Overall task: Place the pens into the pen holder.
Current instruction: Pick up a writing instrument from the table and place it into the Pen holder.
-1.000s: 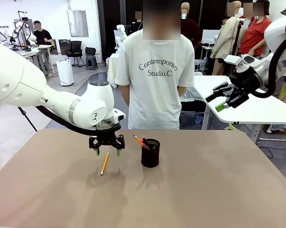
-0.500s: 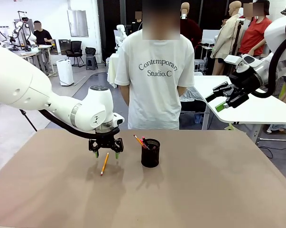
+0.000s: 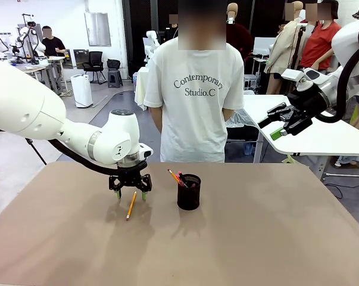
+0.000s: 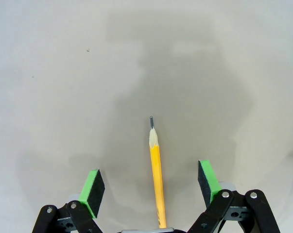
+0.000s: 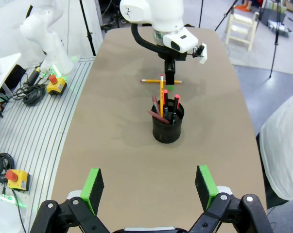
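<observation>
Lowered since a second ago, our left gripper [image 3: 130, 195] straddles the pencil [image 3: 131, 205], jaws spread, grasping nothing.

One yellow pencil [image 3: 131, 205] lies flat on the table — other pens [image 3: 178, 177] stand upright in the black mesh holder [image 3: 189, 192].

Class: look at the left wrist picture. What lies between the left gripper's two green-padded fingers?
A yellow pencil lies on the table between the open left gripper's fingers, touching neither, tip pointing away.

A grey-floored workshop — white tables [image 3: 322, 134], black office chair [image 3: 96, 62], white cabinet [image 3: 81, 90].
</observation>
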`<state>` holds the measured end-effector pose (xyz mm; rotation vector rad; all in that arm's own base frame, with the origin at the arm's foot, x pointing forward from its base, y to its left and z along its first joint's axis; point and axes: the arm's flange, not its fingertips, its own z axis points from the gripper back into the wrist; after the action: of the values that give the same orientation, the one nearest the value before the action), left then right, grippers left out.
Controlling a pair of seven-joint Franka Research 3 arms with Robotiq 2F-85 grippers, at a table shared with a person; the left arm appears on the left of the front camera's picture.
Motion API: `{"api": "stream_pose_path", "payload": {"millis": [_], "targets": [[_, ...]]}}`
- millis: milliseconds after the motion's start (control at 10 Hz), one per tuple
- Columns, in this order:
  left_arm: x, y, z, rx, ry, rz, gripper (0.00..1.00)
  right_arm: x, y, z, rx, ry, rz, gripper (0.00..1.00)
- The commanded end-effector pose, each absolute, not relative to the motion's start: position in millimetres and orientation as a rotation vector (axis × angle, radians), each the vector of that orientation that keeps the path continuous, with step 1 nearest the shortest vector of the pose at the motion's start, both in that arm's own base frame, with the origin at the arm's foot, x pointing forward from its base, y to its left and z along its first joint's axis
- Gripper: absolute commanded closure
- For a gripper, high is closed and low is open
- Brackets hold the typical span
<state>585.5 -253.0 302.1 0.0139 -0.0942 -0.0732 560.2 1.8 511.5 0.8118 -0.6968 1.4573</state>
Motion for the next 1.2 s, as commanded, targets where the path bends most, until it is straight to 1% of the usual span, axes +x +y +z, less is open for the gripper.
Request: {"api": "stream_pose_path", "payload": {"millis": [0, 400, 500, 900, 1100], "targets": [[592, -251, 301, 0.025, -0.087, -0.078, 0.16, 560, 4, 516, 0.818, -0.685, 1.447, 0.0], [594, -250, 301, 0.029, -0.085, -0.068, 0.93, 560, 4, 516, 0.818, -0.685, 1.447, 0.0], [594, -250, 301, 0.03, -0.08, -0.069, 1.0, 560, 4, 516, 0.818, -0.685, 1.447, 0.0], [591, -254, 304, 0.017, -0.045, -0.067, 1.0, 560, 4, 516, 0.818, -0.685, 1.447, 0.0], [588, -256, 314, -0.04, 0.008, -0.075, 1.0, 560, 4, 516, 0.818, -0.685, 1.447, 0.0]]}}
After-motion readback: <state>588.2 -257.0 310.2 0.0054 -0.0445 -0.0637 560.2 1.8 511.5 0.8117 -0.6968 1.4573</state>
